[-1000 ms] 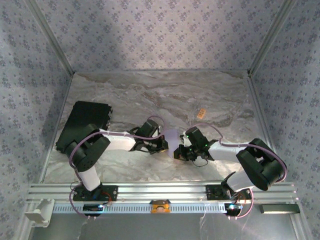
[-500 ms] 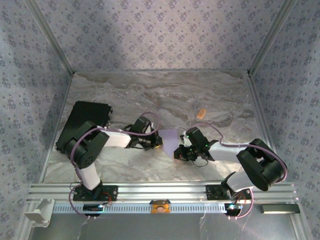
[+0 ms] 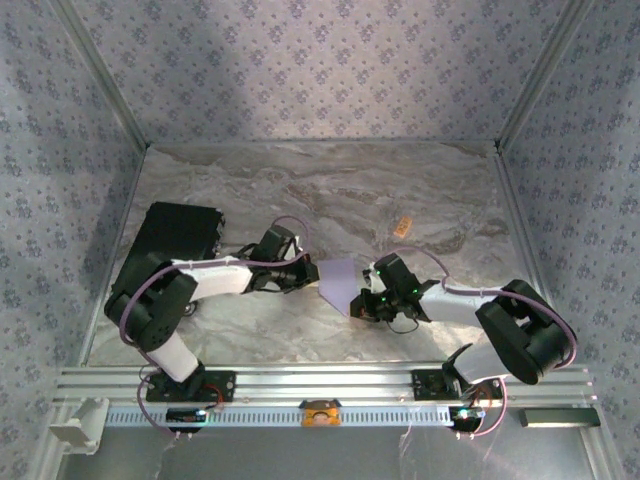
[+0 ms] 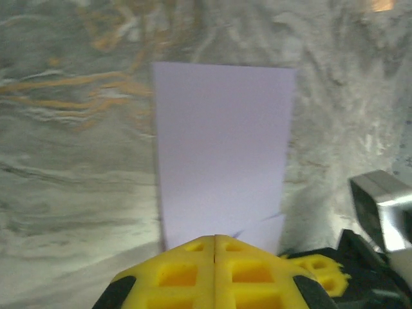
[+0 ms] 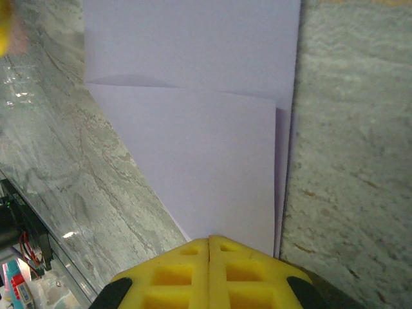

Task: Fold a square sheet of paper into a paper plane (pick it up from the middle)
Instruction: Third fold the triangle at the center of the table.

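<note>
Square sheet of paper (image 3: 338,279) gripped by the right tool only, mid-counter.
Pale lavender with one flap folded over, it is near the centre of the marbled counter (image 3: 420,190). Left tool (image 3: 312,277) is shut above its 9 o'clock edge, right tool (image 3: 358,303) on its 5 o'clock corner, yellow fingers (image 5: 187,270) pressed together.

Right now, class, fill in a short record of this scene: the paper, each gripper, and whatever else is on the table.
paper: pale lavender sheet of paper, partly folded with one layer over another, on the marble table between the two grippers
left gripper: shut, fingertips above the sheet's near edge; not pinching or pressing
right gripper: shut, fingertips at the folded layer's edge
other things: black pad at the left; small tan block beyond the right gripper, apart from the paper
progress: not yet a dart shape
</note>
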Controlling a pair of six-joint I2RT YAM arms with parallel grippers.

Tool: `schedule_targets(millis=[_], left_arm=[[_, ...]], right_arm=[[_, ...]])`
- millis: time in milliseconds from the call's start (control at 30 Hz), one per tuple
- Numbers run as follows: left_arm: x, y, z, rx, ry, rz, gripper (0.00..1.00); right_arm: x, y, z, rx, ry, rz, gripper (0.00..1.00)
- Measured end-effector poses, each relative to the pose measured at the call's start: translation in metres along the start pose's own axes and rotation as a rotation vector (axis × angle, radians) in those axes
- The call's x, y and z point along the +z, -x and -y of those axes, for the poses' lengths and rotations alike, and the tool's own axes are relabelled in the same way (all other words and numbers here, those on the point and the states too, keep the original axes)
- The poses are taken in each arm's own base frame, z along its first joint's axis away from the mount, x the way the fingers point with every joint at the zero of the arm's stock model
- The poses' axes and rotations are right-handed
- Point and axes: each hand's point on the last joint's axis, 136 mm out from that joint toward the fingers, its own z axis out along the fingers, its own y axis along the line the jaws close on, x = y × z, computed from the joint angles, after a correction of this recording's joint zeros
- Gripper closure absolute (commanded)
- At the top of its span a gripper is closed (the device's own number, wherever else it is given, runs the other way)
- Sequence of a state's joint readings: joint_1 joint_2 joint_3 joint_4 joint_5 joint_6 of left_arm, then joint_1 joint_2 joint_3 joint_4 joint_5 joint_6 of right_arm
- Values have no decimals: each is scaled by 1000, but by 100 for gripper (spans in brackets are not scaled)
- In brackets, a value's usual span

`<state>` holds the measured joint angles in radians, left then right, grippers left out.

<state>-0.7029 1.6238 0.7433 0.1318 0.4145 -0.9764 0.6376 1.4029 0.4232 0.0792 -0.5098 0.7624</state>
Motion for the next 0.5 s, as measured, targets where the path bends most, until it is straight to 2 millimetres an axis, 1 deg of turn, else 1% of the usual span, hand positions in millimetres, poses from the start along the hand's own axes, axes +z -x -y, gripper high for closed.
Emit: schedule_targets(millis=[67,133,233,300,400,500], left_arm=[[2,-3,11,22,-17,-6,97],[7,-12,19,44,-25,-29,97],[21,-25,23,60,-16,-72,99],[32,-32,19,60,1,-103,100],[43,-39,2,37,47,-130,100],[44,-38,0,30,48,-132,100]], right_arm=[[0,0,0,0,1,0,100],[0,0,0,0,0,-1,100],[-1,1,1,-3,-1,-1,100],[-2,1,2,-1,1,-2,100],[-3,1,2,-4,-1,-4,100],[-4,1,2,-11,-9,-11,100]])
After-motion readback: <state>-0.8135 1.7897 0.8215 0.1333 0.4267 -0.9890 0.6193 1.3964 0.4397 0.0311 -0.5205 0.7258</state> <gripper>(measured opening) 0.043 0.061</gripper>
